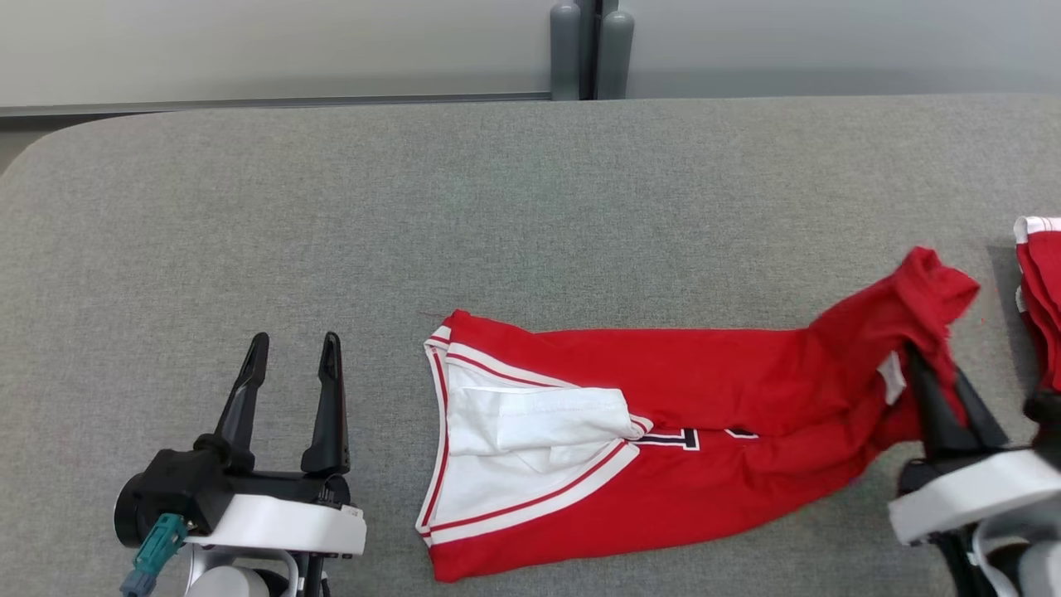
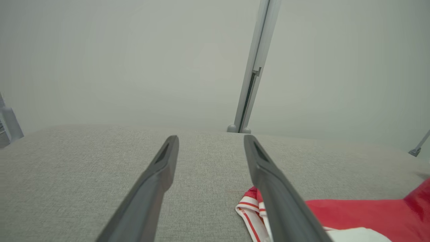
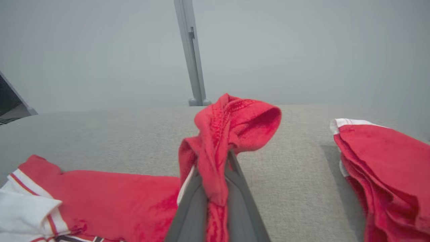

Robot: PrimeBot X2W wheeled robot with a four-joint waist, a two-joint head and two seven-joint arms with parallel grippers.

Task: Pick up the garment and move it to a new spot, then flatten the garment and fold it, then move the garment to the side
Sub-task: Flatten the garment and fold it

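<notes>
So, the red jersey (image 1: pixel 663 390) is laid out lengthwise on the grey fabric-covered table (image 1: pixel 530 207), stretched from the middle of the head view out toward 3 o'clock. The end with the opening is pointed at 9 o'clock. There the white inside and the red-and-white striped trim are turned up, and a bit of black-and-white lettering is seen just past them.

The other end, over at 3 o'clock, is bunched up and lifted off the table surface. It's pinched by the right gripper (image 1: pixel 941 381), whose fingers are clenched tight on a fold of the red fabric. In the right wrist view that fold is seen squeezed between the two grey fingers (image 3: pixel 235 201) and flopped over above their tips.

The left gripper (image 1: pixel 296 340) is parked at about 8 o'clock in the head view. Its fingers are spread wide with nothing gripped, and it is kept well apart from the jersey. In the left wrist view the striped trim is caught at 5 o'clock, partly hidden behind one finger.

A pile of red garments (image 1: pixel 1043 290) with a white edge is stacked at the table's 3 o'clock edge, near the held end but not touching it. A grey post (image 1: pixel 590 50) is seen at 12 o'clock, behind the table's far edge.
</notes>
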